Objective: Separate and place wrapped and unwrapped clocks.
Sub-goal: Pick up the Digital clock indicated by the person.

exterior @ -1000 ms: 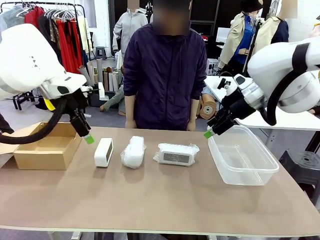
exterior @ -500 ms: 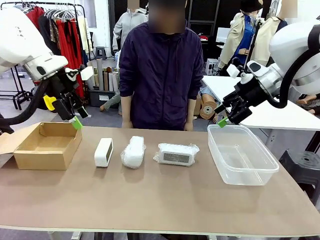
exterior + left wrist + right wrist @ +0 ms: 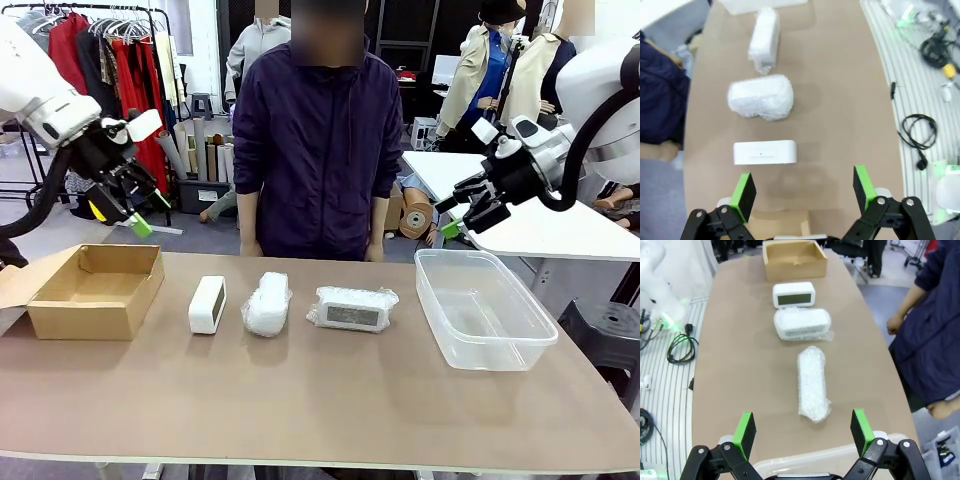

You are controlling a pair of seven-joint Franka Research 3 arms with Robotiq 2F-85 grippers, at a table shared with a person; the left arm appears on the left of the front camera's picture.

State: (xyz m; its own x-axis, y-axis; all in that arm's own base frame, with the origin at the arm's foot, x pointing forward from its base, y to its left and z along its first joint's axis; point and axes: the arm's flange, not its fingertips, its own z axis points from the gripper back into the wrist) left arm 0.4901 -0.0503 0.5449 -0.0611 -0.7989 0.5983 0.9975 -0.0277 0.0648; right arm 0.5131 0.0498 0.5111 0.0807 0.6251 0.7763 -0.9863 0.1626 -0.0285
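Front view across a brown counter [image 3: 300, 410], bare in the lower part of the frame. Midway up, three clocks lie in a row, apart from one another.

At centre-left stands the unwrapped clock [image 3: 207, 304], smooth white plastic, set on its long base. Just right of it is a wrapped clock [image 3: 267, 303], a rounded whitish bundle of bubble wrap. Right again lies the second wrapped clock [image 3: 352, 308], flat, its grey screen showing through the wrap.

An open cardboard box [image 3: 80, 322] sits at the left edge and a clear plastic tub [image 3: 487, 358] at the right. Both hold nothing, so sorting has likely not begun. The row probably lies between them so each kind can go to its own container.

Above the box, in the upper left, the left arm's fingers [image 3: 143, 227] hang spread apart, holding nothing. In the upper right, above the tub's far end, the right arm's fingers [image 3: 452, 229] are likewise spread wide and hold nothing. Both sit well clear of the clocks.

Beyond the counter's far edge, a person in a dark jacket [image 3: 320, 150] stands at centre, arms down.
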